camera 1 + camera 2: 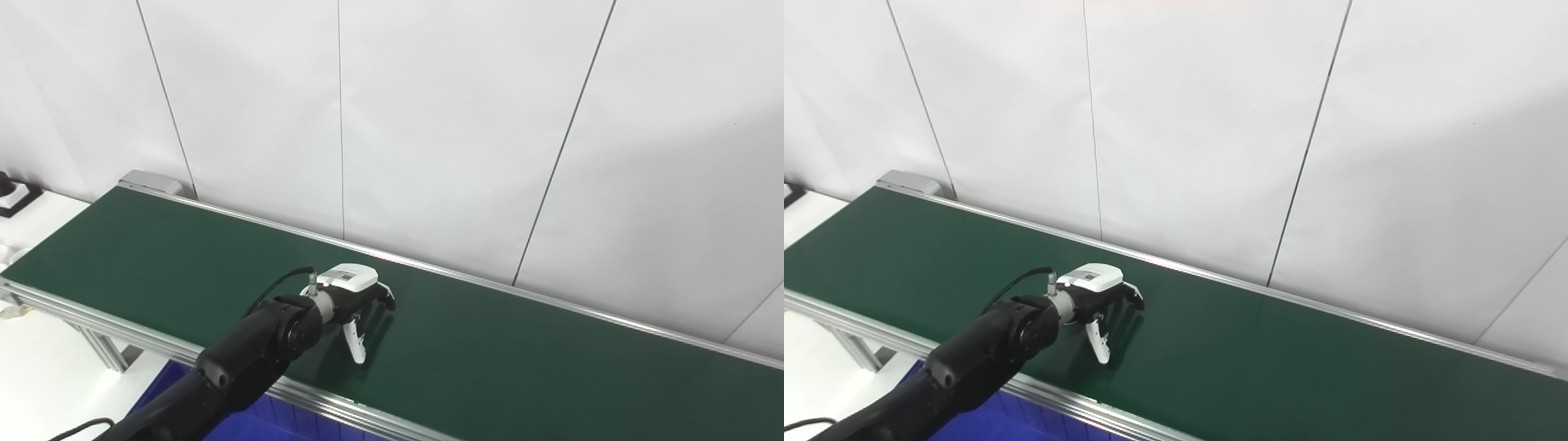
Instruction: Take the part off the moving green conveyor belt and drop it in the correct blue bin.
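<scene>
My left hand [356,295] reaches over the green conveyor belt [147,257] near its front half, with the black arm coming in from the bottom left. The hand has a white back and dark fingers [384,295] that point away from me. Its white thumb [355,344] hangs down, tip at the belt surface, apart from the fingers. Nothing shows between fingers and thumb, so the hand [1097,289] is open. I see no part anywhere on the visible belt. A blue bin [251,422] shows partly below the belt's front rail. My right hand is out of view.
The belt runs diagonally from far left to near right between aluminium rails [343,407]. A white panelled wall [429,122] stands right behind it. A white table with a black-and-white object [12,196] lies at the far left.
</scene>
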### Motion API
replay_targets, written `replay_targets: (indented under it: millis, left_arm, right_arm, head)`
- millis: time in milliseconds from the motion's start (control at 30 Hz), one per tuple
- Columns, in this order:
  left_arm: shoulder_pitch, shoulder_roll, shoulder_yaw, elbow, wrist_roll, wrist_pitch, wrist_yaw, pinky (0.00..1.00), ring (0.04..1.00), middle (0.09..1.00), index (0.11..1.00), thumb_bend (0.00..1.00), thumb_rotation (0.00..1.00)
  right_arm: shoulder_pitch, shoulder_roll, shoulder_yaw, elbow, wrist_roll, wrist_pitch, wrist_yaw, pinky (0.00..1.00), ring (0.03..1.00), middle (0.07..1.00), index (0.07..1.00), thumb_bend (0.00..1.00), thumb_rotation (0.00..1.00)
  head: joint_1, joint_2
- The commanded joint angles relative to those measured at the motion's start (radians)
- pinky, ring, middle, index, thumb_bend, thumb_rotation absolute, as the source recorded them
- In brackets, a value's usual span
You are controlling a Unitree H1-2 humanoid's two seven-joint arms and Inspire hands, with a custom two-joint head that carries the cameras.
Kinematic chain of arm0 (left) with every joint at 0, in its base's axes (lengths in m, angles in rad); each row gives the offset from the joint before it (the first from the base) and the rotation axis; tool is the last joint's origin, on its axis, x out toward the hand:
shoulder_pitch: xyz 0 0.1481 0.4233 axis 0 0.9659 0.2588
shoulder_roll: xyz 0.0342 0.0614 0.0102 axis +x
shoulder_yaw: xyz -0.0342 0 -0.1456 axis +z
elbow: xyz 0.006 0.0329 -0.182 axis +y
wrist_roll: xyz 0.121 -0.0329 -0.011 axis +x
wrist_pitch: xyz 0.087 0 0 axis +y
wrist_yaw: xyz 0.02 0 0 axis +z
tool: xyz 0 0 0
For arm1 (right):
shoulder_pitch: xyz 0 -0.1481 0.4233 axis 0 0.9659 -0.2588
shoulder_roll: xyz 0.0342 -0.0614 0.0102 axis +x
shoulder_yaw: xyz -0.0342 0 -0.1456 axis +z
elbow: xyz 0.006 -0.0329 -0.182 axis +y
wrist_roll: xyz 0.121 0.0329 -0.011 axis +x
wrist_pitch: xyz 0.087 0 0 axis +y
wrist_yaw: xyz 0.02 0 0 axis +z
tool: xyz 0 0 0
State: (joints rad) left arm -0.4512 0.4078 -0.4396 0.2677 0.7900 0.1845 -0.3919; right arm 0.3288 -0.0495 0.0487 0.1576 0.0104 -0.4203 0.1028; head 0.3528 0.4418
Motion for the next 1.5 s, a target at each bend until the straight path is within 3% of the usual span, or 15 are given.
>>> replay_targets:
  millis: [0, 1467]
  left_arm:
    - [-0.047, 0.03, 0.009, -0.019, 0.01, -0.006, 0.007, 0.73, 0.814, 0.841, 0.773, 0.93, 0.0]
    - [-0.034, 0.037, 0.019, -0.041, 0.027, 0.024, -0.019, 0.78, 0.828, 0.845, 0.791, 0.9, 0.0]
  right_arm:
    - [-0.007, 0.006, 0.002, -0.036, 0.002, -0.05, 0.002, 0.81, 0.845, 0.875, 0.987, 0.13, 1.0]
    - [-0.007, 0.006, -0.004, -0.037, 0.012, -0.05, 0.011, 0.81, 0.844, 0.873, 0.983, 0.16, 1.0]
  head:
    - [0.001, 0.003]
    - [-0.001, 0.008]
